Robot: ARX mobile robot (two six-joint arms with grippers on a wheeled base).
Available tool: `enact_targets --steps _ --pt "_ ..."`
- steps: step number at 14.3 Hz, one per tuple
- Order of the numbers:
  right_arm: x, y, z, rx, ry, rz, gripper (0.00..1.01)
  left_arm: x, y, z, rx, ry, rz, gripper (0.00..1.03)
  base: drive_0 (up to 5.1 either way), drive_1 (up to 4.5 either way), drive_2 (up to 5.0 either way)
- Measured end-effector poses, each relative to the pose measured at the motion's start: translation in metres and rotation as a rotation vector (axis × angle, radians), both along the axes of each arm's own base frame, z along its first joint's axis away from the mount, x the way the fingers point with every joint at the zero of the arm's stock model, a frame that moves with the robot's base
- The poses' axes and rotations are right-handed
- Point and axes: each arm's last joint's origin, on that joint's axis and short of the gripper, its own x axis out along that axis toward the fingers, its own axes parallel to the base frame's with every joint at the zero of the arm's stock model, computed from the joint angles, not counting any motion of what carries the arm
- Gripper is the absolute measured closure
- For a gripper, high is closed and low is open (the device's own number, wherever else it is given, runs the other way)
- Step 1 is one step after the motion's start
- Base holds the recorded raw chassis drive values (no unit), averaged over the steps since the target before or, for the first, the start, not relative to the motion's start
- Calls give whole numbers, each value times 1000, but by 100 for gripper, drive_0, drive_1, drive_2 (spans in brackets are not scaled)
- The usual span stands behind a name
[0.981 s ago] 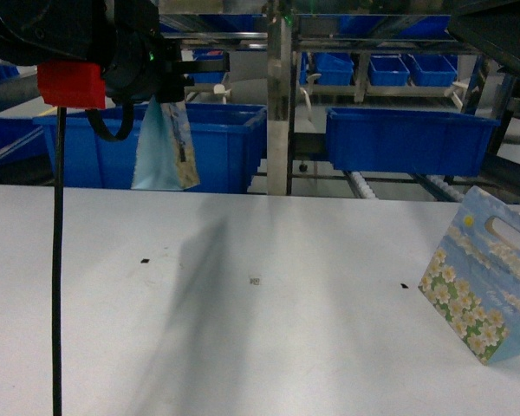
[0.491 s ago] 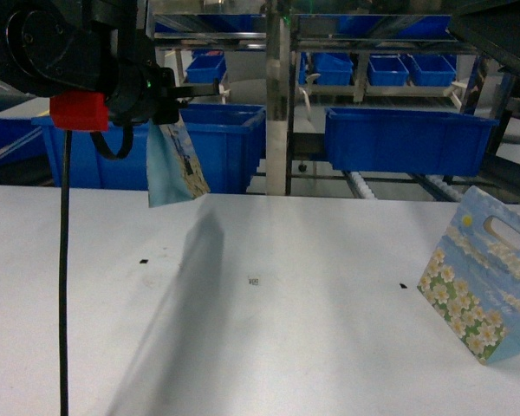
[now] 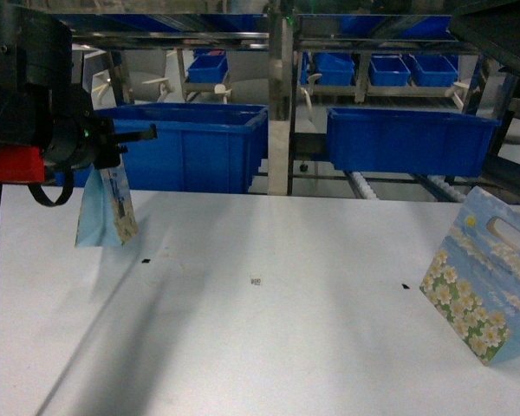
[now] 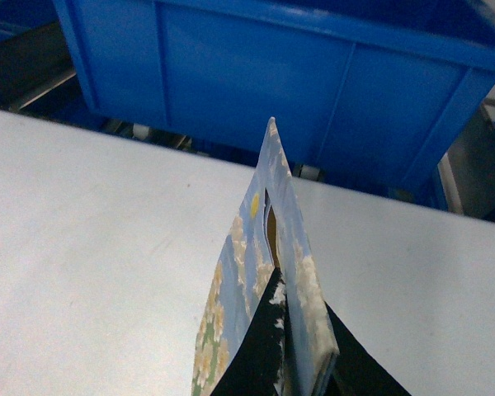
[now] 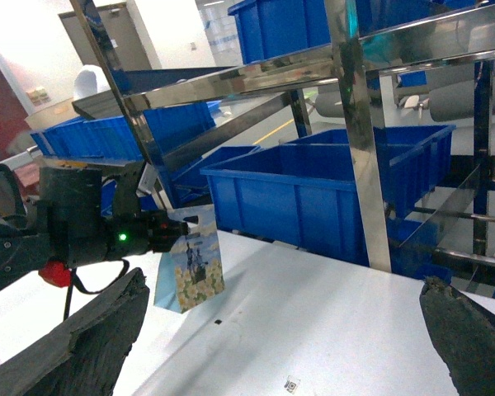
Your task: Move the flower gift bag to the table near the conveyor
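1. Above the white table's [image 3: 269, 338] left side, the left gripper [image 3: 113, 165] pinches a flower gift bag [image 3: 107, 212], hanging (bottom near the surface).
2. The right gripper's [image 5: 289, 330] fingers [image 5: 91, 338] spread wide, holding nothing.

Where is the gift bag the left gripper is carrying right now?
In the head view, the gift bag hangs from the left gripper at far left, above the table, before a blue bin.

Flower gift bag [image 3: 106, 215] hanging, apparently just above white table [image 3: 269, 347].

Glossy printed-paper flower gift bag [image 3: 107, 213], matt white table [image 3: 269, 329], shiny steel conveyor [image 3: 390, 184].
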Motion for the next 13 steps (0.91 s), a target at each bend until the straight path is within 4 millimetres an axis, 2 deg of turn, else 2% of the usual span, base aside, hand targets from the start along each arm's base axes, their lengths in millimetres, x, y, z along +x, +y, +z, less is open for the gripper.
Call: enact_targets --steps 2,7,11,13 --pt "0 0 0 0 0 0 3 -6 -2 -9 -19 13 -14 101 0 0 0" --pt "0 0 0 0 0 0 3 -12 -7 -17 -41 16 -25 101 0 0 0" --pt "0 0 0 2 1 0 3 -31 -7 -31 -48 55 -8 101 0 0 0" --pt "0 0 0 2 2 0 3 -32 -6 -32 -51 58 -2 85 0 0 0"
